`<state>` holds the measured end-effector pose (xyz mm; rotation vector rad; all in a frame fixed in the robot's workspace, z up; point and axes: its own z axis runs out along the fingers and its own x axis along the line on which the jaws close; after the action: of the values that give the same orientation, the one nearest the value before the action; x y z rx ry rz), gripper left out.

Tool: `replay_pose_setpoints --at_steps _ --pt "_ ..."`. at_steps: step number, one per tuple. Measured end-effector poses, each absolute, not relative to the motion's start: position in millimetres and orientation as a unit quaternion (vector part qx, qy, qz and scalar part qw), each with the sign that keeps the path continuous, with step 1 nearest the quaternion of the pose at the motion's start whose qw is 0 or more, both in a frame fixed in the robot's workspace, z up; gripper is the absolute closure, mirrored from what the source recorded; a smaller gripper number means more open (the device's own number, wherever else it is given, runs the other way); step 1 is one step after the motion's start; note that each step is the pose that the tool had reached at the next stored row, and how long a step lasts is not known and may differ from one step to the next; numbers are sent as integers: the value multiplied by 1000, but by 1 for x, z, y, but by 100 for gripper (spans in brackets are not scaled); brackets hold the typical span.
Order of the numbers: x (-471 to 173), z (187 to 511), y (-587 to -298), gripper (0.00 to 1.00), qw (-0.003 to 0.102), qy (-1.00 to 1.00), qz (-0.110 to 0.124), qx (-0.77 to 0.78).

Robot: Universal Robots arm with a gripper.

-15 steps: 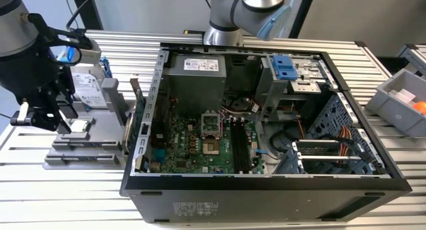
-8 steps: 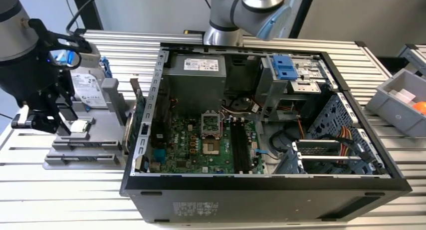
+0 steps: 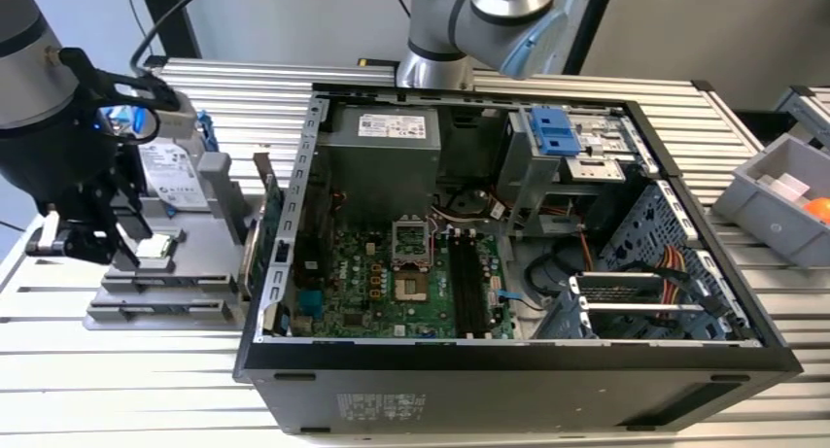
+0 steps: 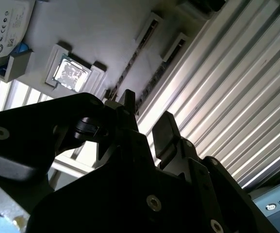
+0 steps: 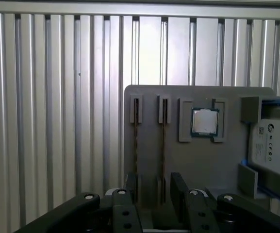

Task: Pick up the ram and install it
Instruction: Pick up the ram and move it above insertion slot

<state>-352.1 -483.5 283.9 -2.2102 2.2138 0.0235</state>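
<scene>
Exterior view has the ribbed metal table across the whole frame, with the open computer case in the centre and its motherboard lying bare. On the exterior view's left stands the grey holder, and the gripper hangs just above it.

In the first wrist view the holder carries a hard drive, a processor chip and two thin sticks of ram standing on edge in slots. The gripper is open with a clear gap between its fingers, and it holds nothing. The gap seems to line up with one ram stick, and the other stick is just beside it.

The main danger, I think, is that one finger comes down on the other stick, because the two are so near. If the grip is not centred, the stick may tilt or jam in its slot. A tilted stick would not meet the black memory slots on the motherboard straight. The case wall is also high, so a low path could strike it.
</scene>
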Motion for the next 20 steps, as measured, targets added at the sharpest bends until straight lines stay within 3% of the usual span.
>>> replay_pose_setpoints --at_steps 20 --pt "-354 264 -484 0 6 708 7 -707"
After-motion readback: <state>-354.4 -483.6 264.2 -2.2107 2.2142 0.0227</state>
